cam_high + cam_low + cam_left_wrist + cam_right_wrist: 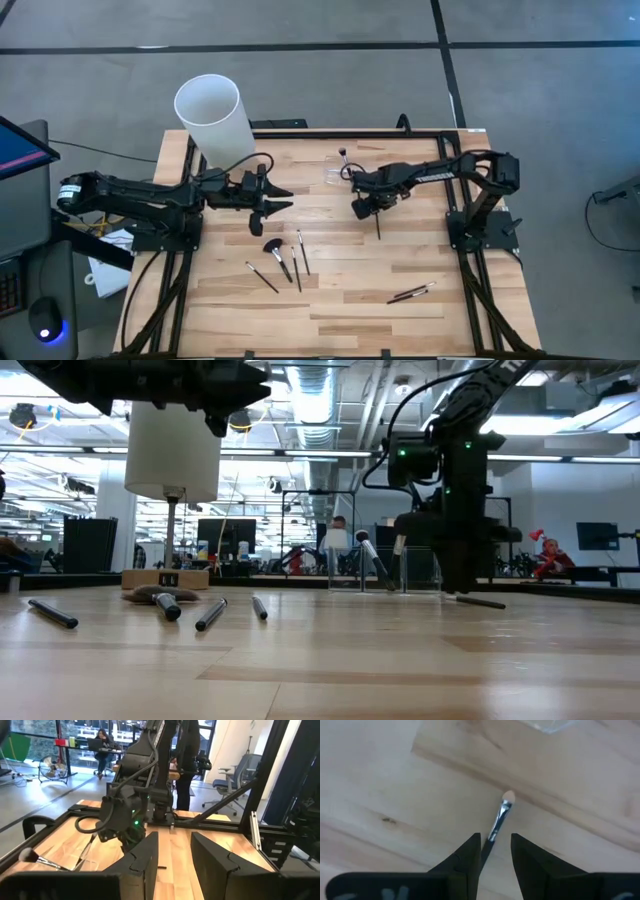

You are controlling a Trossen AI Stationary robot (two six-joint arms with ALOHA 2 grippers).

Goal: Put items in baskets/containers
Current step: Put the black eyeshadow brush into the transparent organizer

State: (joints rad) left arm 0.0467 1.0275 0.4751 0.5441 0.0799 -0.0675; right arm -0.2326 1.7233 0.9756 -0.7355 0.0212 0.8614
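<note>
My right gripper point(368, 210) points down at the table, just near of the clear holder point(335, 176). It is open, with one finger on each side of a thin brush point(500, 815). That brush lies flat on the wood, its pale tip point(508, 796) beyond the fingers and its dark handle point(377, 230) toward the near edge. The handle runs close to one finger; I cannot tell whether they touch. Two brushes stand in the holder. My left gripper point(272, 196) hovers level and open, with nothing in it.
A tall white cylinder point(212, 115) on a wooden base stands at the far left corner. A fan brush point(272, 246) and three thin brushes point(296, 268) lie near the middle. Two more brushes point(410, 293) lie toward the near right. A black frame point(470, 260) borders the table.
</note>
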